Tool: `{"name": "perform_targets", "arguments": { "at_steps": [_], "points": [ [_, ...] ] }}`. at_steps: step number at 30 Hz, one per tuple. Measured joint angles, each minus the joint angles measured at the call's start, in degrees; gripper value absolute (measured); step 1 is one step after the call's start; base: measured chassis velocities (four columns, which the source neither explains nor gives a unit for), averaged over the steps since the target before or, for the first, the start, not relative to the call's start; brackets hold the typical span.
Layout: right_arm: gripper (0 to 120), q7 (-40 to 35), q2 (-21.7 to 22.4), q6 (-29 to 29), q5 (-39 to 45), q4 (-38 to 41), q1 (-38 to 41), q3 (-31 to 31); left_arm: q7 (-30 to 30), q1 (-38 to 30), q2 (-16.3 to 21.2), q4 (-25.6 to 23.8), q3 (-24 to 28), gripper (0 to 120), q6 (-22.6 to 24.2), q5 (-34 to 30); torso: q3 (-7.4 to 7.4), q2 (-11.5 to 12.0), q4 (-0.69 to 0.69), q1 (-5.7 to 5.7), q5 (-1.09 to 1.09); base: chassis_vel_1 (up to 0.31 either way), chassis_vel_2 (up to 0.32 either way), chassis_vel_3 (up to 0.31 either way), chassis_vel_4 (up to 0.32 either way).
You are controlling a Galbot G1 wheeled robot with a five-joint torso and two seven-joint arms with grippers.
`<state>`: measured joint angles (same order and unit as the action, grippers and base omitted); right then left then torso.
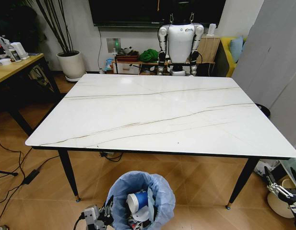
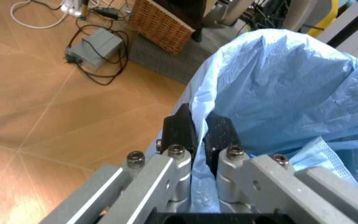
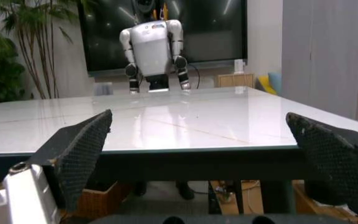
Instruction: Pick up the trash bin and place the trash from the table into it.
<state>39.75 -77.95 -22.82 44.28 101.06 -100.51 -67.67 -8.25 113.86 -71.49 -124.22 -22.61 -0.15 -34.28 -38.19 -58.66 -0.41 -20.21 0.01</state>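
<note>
The tabletop [image 1: 157, 112] is a glossy white marble-look slab with thin brown veins, carried on thin black legs over a tan wood floor [image 1: 37, 191]. The trash bin [image 1: 140, 201] is held off the floor by my left gripper at the near edge of the tabletop, between me and the slab; its crinkly light-blue bag puffs over the rim. Inside the bin lies a blue-white paper cup [image 1: 137, 201] among other litter that I cannot identify. My left gripper [image 2: 199, 135] is at the bin's rim on its left side, its fingers [image 2: 180, 130] narrow and pinched on the bag-covered rim, one pad outside and one inside. My right gripper [image 3: 201, 154] hangs below the tabletop's near right corner, level with its edge; its fingers [image 3: 82, 151] are spread wide and hold nothing. Beyond the far edge of the tabletop stands a white humanoid robot [image 1: 179, 45] in front of a dark wall screen [image 1: 152, 12]. A potted plant [image 1: 71, 62] stands past the tabletop's far left corner, and a wooden desk [image 1: 16, 67] lies to the tabletop's left. A wicker basket [image 2: 160, 25] and a cabled power brick [image 2: 95, 44] sit on the floor beyond the bin.
</note>
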Motion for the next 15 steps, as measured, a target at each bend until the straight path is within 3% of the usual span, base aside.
{"name": "perform_targets", "arguments": {
  "at_steps": [15],
  "points": [
    [100, 0.2, -0.4, -0.4, -0.6, -0.7, 0.2, 0.5, 0.2, -0.6, 0.5, 0.4, 0.1, 0, 0.2, 0.5, 0.0, 0.0, -0.01, 0.01, -0.01, 0.0, 0.0, 0.0, 0.0]
  ]
}}
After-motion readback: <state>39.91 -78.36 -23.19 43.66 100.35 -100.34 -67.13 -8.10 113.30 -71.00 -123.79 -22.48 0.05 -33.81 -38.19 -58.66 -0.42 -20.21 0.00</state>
